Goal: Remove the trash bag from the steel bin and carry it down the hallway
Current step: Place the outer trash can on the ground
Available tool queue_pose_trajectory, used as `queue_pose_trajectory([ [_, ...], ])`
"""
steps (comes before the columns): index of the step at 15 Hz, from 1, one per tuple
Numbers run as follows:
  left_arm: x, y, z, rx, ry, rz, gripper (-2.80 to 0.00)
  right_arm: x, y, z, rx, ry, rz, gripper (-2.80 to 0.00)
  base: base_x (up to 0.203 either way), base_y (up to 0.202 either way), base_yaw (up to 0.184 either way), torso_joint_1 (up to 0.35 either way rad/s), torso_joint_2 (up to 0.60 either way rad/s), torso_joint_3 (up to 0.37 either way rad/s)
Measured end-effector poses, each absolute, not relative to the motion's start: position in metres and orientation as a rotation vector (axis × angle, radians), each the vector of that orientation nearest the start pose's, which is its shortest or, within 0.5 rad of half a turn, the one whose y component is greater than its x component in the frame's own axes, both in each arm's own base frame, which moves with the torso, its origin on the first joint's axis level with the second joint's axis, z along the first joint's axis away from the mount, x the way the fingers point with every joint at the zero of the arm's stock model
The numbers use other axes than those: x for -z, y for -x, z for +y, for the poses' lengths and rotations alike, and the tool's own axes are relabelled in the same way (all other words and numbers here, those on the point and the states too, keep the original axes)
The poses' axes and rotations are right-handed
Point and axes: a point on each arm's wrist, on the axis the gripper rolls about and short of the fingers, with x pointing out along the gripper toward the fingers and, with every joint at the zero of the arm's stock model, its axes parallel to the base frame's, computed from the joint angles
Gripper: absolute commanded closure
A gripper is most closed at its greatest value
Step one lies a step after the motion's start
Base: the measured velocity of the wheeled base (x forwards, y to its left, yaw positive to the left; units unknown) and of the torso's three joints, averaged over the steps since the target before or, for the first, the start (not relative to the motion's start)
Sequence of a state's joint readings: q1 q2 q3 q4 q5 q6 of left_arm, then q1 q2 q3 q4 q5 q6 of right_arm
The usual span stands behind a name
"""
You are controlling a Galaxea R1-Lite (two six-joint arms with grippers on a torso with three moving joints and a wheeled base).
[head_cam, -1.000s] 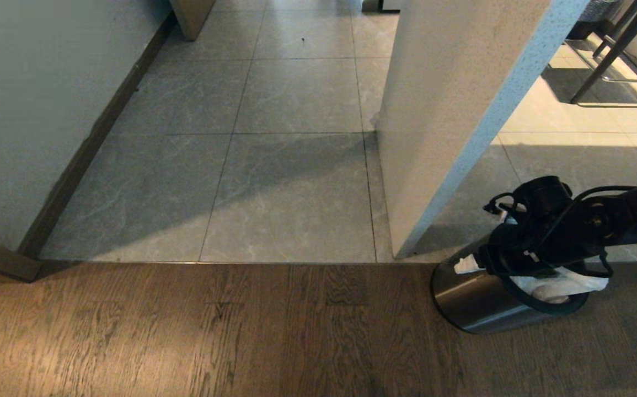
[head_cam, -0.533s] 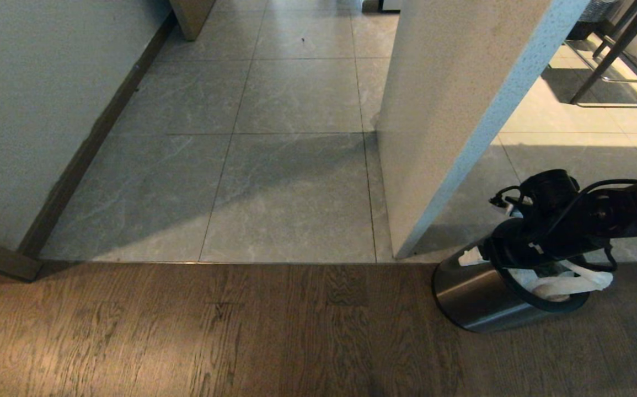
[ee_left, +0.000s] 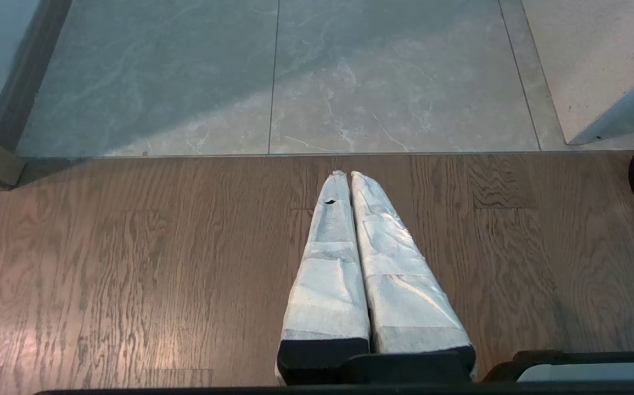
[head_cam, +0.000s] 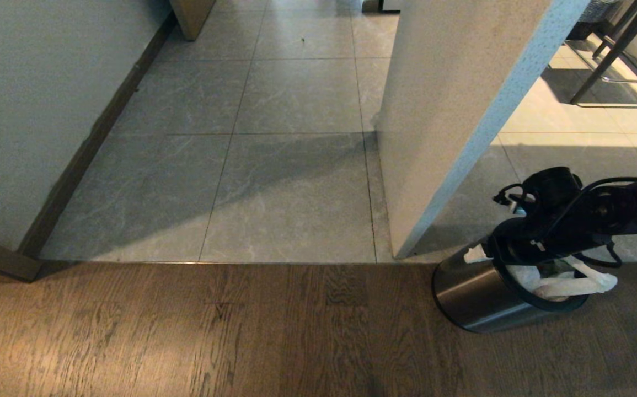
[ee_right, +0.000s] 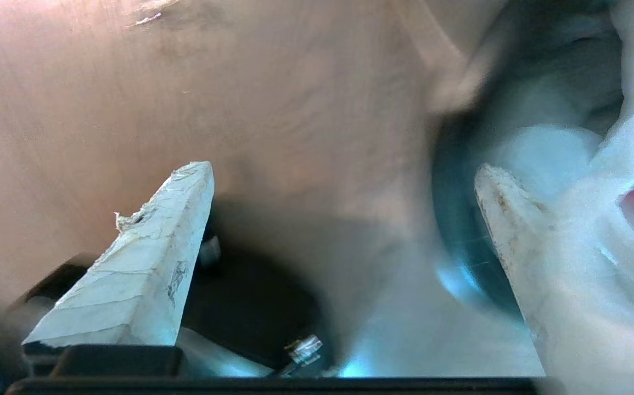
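Near floor: brown wood-grain plank flooring (head_cam: 186,331), ending at a thin metal threshold strip (head_cam: 213,262).
Far floor: large matte grey stone-look tiles (head_cam: 290,193).
Left: pale wall (head_cam: 31,99) with brown skirting (head_cam: 92,143).
Right: speckled off-white pillar (head_cam: 450,99).
Far right: sunlit tiles (head_cam: 566,118), dark metal chair legs (head_cam: 608,60).

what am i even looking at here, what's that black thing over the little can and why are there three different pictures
It is a two-armed robot. One picture comes from its head, the other two from cameras on its wrists. The black thing is its right arm, whose right gripper hangs over a small round brushed-steel bin on the wooden floor, jaws wide apart, holding nothing. A thin white plastic trash bag sits in the bin. The left gripper is shut and idle above the wood. Grey tiles lie beyond.
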State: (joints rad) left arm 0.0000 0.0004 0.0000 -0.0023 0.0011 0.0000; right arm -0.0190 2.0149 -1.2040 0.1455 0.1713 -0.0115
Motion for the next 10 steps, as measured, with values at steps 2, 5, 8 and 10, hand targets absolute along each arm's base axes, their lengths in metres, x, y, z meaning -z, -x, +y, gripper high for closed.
queue_pose_trajectory([
  [2,-0.076,0.023,0.000,-0.001,0.000,-0.003,0.00,-0.114,-0.365,-0.010,-0.148,-0.047,0.943,-2.80,0.000,0.000,0.000,0.000,0.00,0.000],
  [5,-0.076,0.023,0.000,-0.001,0.000,-0.002,0.00,-0.110,-0.366,-0.019,-0.149,-0.020,0.954,-2.80,0.000,0.000,0.000,0.000,0.00,0.000],
  [8,-0.076,0.023,0.000,-0.001,0.000,-0.002,0.00,-0.102,-0.369,-0.020,-0.139,-0.061,0.982,-2.80,0.000,0.000,0.000,0.000,0.00,0.000],
  [10,-0.076,0.023,0.000,-0.001,0.000,-0.002,0.00,-0.104,-0.369,-0.019,-0.153,-0.081,0.982,-2.80,0.000,0.000,0.000,0.000,0.00,0.000],
])
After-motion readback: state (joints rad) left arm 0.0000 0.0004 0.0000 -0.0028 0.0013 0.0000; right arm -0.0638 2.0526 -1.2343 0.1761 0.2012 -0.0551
